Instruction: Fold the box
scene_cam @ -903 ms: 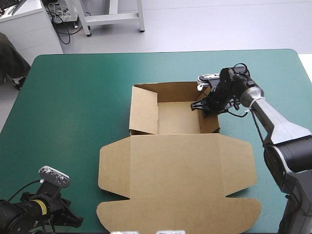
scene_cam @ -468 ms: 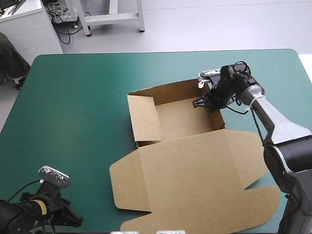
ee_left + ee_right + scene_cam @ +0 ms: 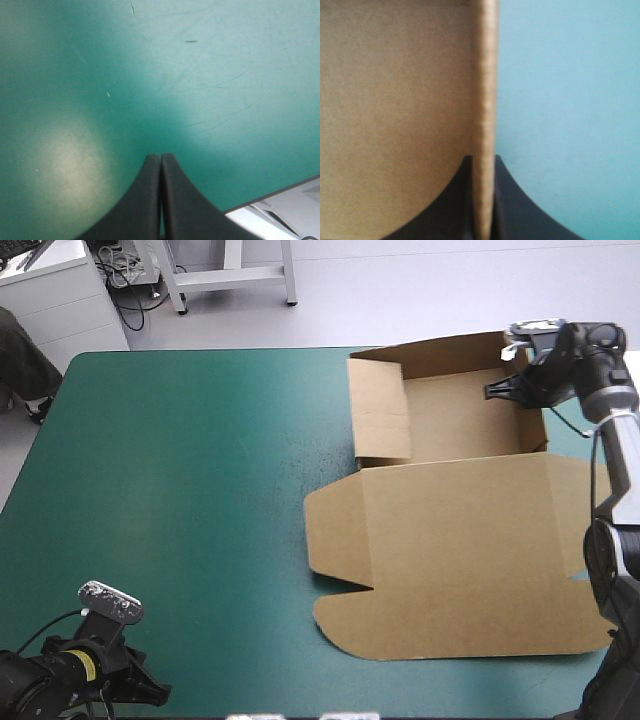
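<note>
The brown box (image 3: 455, 530) lies at the table's right side as an open tray with its lid flat toward the front. Its tray floor (image 3: 460, 420) sits near the far right corner, with side walls raised. My right gripper (image 3: 521, 388) is shut on the tray's right wall. In the right wrist view that wall (image 3: 485, 90) stands edge-on between the black fingers (image 3: 506, 200). My left gripper (image 3: 150, 692) rests low at the front left corner, far from the box. In the left wrist view this gripper (image 3: 160, 157) is shut on nothing, over the bare cover.
The teal-green cover (image 3: 190, 490) stretches bare to the left of the box. The lid's right flap reaches under my right arm. Beside my left gripper the table's edge (image 3: 280, 192) shows, with grey floor beyond.
My right gripper has closed on the tray's right wall and dragged the whole box toward the far right corner, turning it a little. The left arm has stayed still.
</note>
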### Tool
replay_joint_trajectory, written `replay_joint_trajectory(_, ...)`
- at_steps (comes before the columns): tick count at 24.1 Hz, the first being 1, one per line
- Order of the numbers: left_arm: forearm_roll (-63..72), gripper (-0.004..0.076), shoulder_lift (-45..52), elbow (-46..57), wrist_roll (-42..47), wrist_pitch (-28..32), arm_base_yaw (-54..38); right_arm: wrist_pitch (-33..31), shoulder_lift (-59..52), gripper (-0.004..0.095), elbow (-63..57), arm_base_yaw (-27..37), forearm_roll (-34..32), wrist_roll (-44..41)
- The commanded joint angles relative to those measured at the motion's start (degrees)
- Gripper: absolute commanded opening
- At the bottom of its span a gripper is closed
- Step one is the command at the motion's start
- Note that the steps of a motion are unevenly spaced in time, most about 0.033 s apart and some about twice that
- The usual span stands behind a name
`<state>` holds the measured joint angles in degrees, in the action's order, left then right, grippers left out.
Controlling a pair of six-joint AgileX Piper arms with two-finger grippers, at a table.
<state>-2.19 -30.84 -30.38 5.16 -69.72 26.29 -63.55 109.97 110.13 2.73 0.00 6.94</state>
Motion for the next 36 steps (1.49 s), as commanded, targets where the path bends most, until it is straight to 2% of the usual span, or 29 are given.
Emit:
replay_joint_trajectory(1, -0.79, -0.0032, -0.33, -1.5, 0.62, 1.44, 0.15, -0.26, -3.74, -0.0023, 2.19, 7.12, 0.31, -0.82)
replay_joint_trajectory(8, -0.9, -0.0032, -0.33, -1.5, 0.62, 1.44, 0.15, -3.1, -2.02, -0.0023, 2.19, 17.25, 0.0, -0.11)
replay_joint_trajectory(15, -0.77, -0.0032, -0.33, -1.5, 0.62, 0.95, 0.15, -5.5, 1.48, -0.0009, 2.19, 22.22, 1.29, 0.89)
replay_joint_trajectory(17, -0.31, -0.0032, -0.33, -1.5, 0.84, 0.12, 0.15, -4.82, 2.09, 0.008, 2.19, 22.71, 3.13, 1.44)
replay_joint_trajectory(18, 0.28, -0.0032, -0.33, -1.5, 0.84, -0.01, 0.15, -4.15, 2.33, 0.0193, 2.19, 22.71, 3.13, 1.93)
replay_joint_trajectory(19, 0.27, -0.0032, -0.33, -1.5, 0.84, -0.01, 0.15, -4.05, 2.44, 0.0252, 2.19, 22.71, 3.52, 2.05)
replay_joint_trajectory(20, 0.39, -0.0032, -0.33, -1.5, 0.84, -0.01, 0.15, -3.91, 2.44, 0.0426, 2.19, 22.71, 3.23, 2.47)
replay_joint_trajectory(21, 0.39, -0.0032, -0.33, -1.5, 0.84, -0.01, 0.15, -3.91, 2.33, 0.0501, 2.19, 22.71, 3.11, 2.47)
replay_joint_trajectory(22, 0.39, -0.0032, -0.33, -1.5, 0.84, -0.01, 0.15, -4.02, 1.95, 0.0678, 2.19, 22.71, 3.12, 2.47)
replay_joint_trajectory(23, 0.39, -0.0032, -0.33, -1.5, 0.84, -0.01, 0.15, -4.1, 1.68, 0.0776, 2.19, 22.71, 3.34, 2.47)
replay_joint_trajectory(24, 0.39, -0.0032, -0.33, -1.5, 0.96, -0.01, 0.15, -4.1, 1.11, 0.0816, 2.19, 22.71, 3.79, 2.63)
replay_joint_trajectory(26, 0.48, -0.0032, -0.33, -1.5, 1.36, -0.1, 0.15, -4.01, -0.8, 0.0798, 2.47, 22.71, 4.8, 3.09)
replay_joint_trajectory(28, 0.21, -0.0032, -0.33, -1.5, 2.5, 0.27, 0.15, -5.42, -3.08, 0.072, 4.22, 22.71, 5.48, 3.62)
replay_joint_trajectory(33, -0.36, -0.0032, -0.33, -1.5, 2.5, 0.56, 0.15, -7.87, -7.65, 0.0348, 7.39, 22.71, 8.88, 3.99)
replay_joint_trajectory(36, -0.36, -0.0032, -0.33, -1.5, 2.58, 1.16, 0.15, -7.87, -10.54, 0.0111, 7.61, 22.71, 13.26, 4.38)
